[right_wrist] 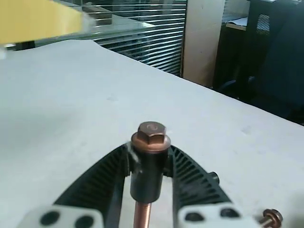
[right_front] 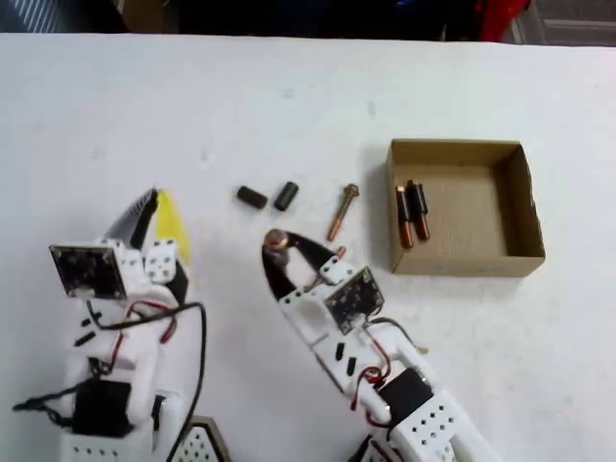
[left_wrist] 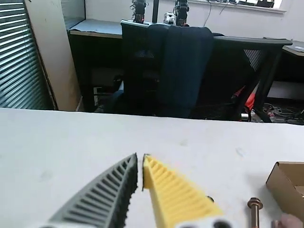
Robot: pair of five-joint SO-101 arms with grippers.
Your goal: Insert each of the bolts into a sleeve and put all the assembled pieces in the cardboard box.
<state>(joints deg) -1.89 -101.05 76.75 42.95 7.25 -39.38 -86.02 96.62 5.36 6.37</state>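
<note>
Since your right hand (right_wrist: 149,153) is clenched on a black sleeve (right_wrist: 145,179) with a bolt (right_wrist: 151,135) through it, head standing proud above the fingertips, that piece looks assembled and ready to carry. It hangs just above the counter (right_front: 289,96), a little way from the cardboard box (right_front: 452,146), where two finished pieces (right_front: 412,214) lie against the near wall. Gripping the sleeve rather than the shank probably keeps the bolt from sliding out, so hold it head-up on the way over. Your left hand (left_wrist: 140,164) is closed on nothing, parked off to the side. One loose bolt (right_front: 342,212) lies between the box and a spare sleeve (right_front: 286,195), with a second sleeve (right_front: 252,197) just beside that.
</note>
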